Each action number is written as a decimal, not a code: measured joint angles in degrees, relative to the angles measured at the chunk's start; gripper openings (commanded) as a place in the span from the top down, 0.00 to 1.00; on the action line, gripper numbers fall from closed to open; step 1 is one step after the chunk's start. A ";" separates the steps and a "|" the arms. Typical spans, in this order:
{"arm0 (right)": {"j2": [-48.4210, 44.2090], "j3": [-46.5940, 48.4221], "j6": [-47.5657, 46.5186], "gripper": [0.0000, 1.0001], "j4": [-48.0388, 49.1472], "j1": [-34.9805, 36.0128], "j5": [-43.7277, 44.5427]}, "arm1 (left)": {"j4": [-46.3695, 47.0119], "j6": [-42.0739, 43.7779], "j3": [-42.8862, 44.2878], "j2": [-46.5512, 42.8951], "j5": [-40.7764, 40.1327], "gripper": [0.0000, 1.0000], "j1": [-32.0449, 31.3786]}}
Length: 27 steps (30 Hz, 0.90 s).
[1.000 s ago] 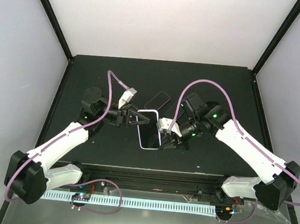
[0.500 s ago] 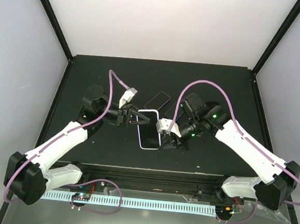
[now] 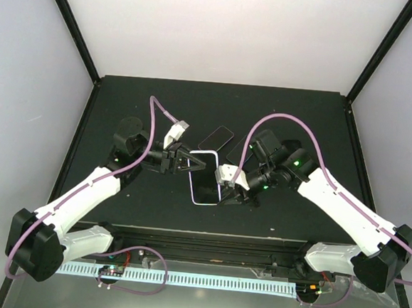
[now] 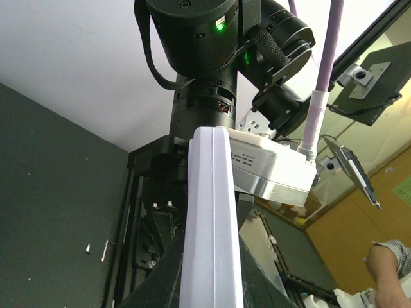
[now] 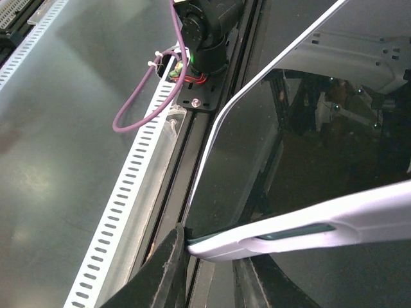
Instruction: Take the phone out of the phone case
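A phone with a dark screen [image 3: 206, 185] sits in a pale lavender case [image 3: 190, 183], held up off the black table between both arms. My left gripper [image 3: 193, 161] is shut on the case's far end; in the left wrist view the case edge [image 4: 212, 212] runs straight up between my fingers [image 4: 212, 273]. My right gripper [image 3: 225, 196] is part open at the near right corner. In the right wrist view its fingers [image 5: 168, 269] stand apart at the case corner [image 5: 218, 247], with the glass screen [image 5: 244, 147] above it.
A second dark phone [image 3: 217, 136] lies flat on the table behind the held one, with another dark flat item [image 3: 235, 150] beside it under the right arm. The table's black frame rail [image 3: 206, 240] runs along the near edge.
The right arm's elbow has shifted slightly to the right. The left gripper keeps its hold, and the phone and case stay in about the same place.
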 measured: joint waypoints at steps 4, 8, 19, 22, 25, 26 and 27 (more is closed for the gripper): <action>-0.07 -0.42 -0.31 0.80 0.50 0.00 0.15 | -0.20 0.00 0.00 0.00 -0.02 0.98 0.02; -0.28 -1.18 -0.66 0.79 1.40 0.09 0.63 | -1.07 0.02 0.00 0.15 -0.09 0.98 0.02; -1.25 -2.91 0.02 0.76 4.13 0.20 4.52 | -1.20 0.44 -0.02 1.64 -1.14 0.98 0.07; -1.68 -3.37 -1.25 0.75 4.70 0.24 6.40 | -1.20 0.35 -0.09 1.86 -1.57 0.98 0.07; -1.53 -3.69 -2.34 0.75 5.33 0.24 8.83 | -1.09 -0.46 -0.09 1.88 -1.42 0.98 -0.04; -1.42 -3.69 -2.78 0.75 5.57 0.24 9.35 | -1.11 -0.52 -0.09 1.90 -1.44 0.98 -0.04; -1.42 -3.69 -2.80 0.75 5.60 0.24 9.42 | -1.07 -0.52 -0.09 1.97 -1.46 0.98 -0.04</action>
